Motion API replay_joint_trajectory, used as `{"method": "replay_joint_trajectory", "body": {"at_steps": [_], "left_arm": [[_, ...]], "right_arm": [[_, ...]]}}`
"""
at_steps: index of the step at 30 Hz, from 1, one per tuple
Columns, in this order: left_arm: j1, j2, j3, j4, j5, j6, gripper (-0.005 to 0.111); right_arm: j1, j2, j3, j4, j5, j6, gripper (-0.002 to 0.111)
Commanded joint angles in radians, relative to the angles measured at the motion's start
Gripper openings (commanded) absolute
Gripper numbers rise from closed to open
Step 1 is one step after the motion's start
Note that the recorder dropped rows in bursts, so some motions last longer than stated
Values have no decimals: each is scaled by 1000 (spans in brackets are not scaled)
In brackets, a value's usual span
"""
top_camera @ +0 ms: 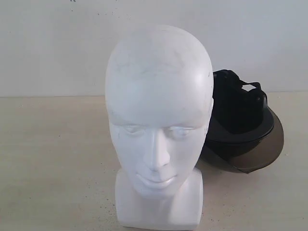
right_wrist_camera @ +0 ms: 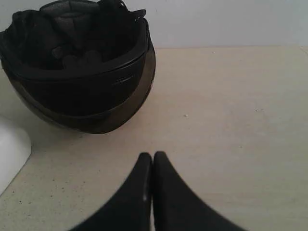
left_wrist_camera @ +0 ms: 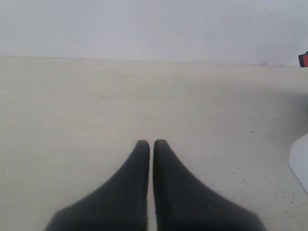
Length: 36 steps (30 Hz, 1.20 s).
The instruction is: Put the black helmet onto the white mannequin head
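Brightness: bright, soft and even; the pale wall [top_camera: 48, 43] and worktop [top_camera: 53, 159] look washed out.
Sheen: broad, mild highlight on the forehead of the white mannequin head [top_camera: 159, 82].
Shadows: faint and diffuse on the worktop beneath the black helmet [top_camera: 240, 125]; its lining is nearly detail-less black.
Focus: exterior view slightly soft; left gripper [left_wrist_camera: 151, 143] and right gripper [right_wrist_camera: 152, 155] blur towards their bases.

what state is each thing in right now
black helmet: lying on the table behind the head, padded inside facing up, visor on, not held
white mannequin head: upright on its base, bare, no helmet on it
left gripper: shut, empty, over the bare table
right gripper: shut, empty, apart from the helmet
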Motion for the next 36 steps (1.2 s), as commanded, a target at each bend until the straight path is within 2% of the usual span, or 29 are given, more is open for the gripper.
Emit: {"method": "replay_joint_trajectory", "body": {"at_steps": [1, 9, 12, 15, 16, 20, 22, 24, 31, 36], "left_arm": [[-5, -3, 3, -12, -1, 4, 4], [-5, -3, 3, -12, -1, 4, 4], [-5, -3, 3, -12, -1, 4, 4], [-5, -3, 3, -12, -1, 4, 4], [-5, -3, 3, -12, -1, 4, 4], [-5, -3, 3, -12, -1, 4, 4], [-5, -3, 3, -12, -1, 4, 4], [-5, -3, 3, -12, -1, 4, 4], [-5, -3, 3, -12, -1, 4, 4], [-5, -3, 3, -12, -1, 4, 4]], "right_arm": [[-4, -4, -1, -7, -6, -10, 0], [-4, -4, -1, -11, -244, -10, 0], [-4, -4, -1, -11, -449, -10, 0], [-4, -4, -1, -11, -744, -10, 0], [-4, -4, -6, -11, -746, -15, 0], [-4, 42, -260, -11, -408, -117, 0], [-4, 161, -401, -17, -181, -139, 0], [-4, 264, -470, -47, -86, -162, 0], [-4, 391, -475, -14, -318, -123, 0], [-4, 398, -475, 40, -370, -17, 0]]}}
